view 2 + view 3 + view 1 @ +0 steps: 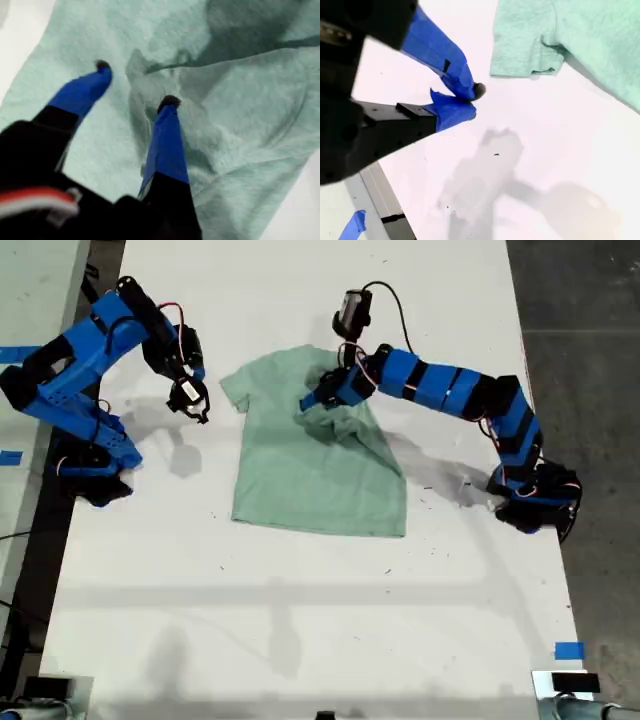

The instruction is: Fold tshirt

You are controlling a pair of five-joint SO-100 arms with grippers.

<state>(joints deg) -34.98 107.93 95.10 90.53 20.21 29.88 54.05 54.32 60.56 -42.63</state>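
The pale mint-green tshirt [310, 475] lies mostly flat on the white table [300, 590], with its sleeve on the exterior view's right bunched and folded inward. My first gripper [318, 400] [136, 82] is down on that bunched part, open, its fingertips [170, 101] spread with a ridge of tshirt [240, 115] cloth between them. My second gripper [190, 405] [474, 101] hangs shut and empty over bare table, a little off the other sleeve [525, 55] toward the exterior view's left.
The bases of both arms stand at the table's edges on the exterior view's left [95, 455] and right [535, 500]. Blue tape marks [568, 650] sit near the front right corner of the exterior view. A second table edge shows at the exterior view's far left.
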